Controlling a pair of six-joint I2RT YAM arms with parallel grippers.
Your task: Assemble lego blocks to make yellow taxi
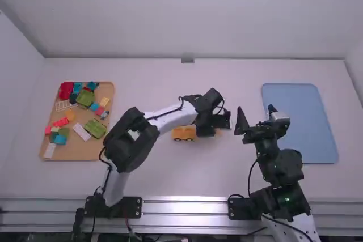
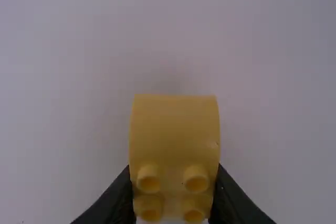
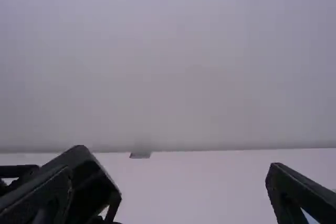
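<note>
Two grippers were counted over the tabletop (image 1: 153, 185), one to each arm. The left gripper (image 1: 209, 131) is located near the middle of the tabletop, its jaws closed on one yellow block (image 2: 174, 135). The block is gripped by its two sides; four round studs are counted on it in the left wrist view, and its remaining surface is seen to be smooth. The right gripper (image 1: 256, 107) is located between the left gripper and the blue tray (image 1: 300, 123), its jaws found wide open with nothing held between them.

One yellow wheeled piece (image 1: 184, 133) is noted on the tabletop, just beside the left gripper, partly covered by the left arm. Two dark wheels are counted along its near side.

One brown tray (image 1: 76, 152) is placed at the left of the tabletop, and mixed blocks are contained in it. Among them are counted two large green blocks (image 1: 96, 128), two long white blocks (image 1: 81, 132), two small orange blocks (image 1: 70, 114) and one white lattice piece (image 1: 64, 105). Red and blue blocks are also noted there, several lying against one another, so that their exact number cannot be certified
</note>
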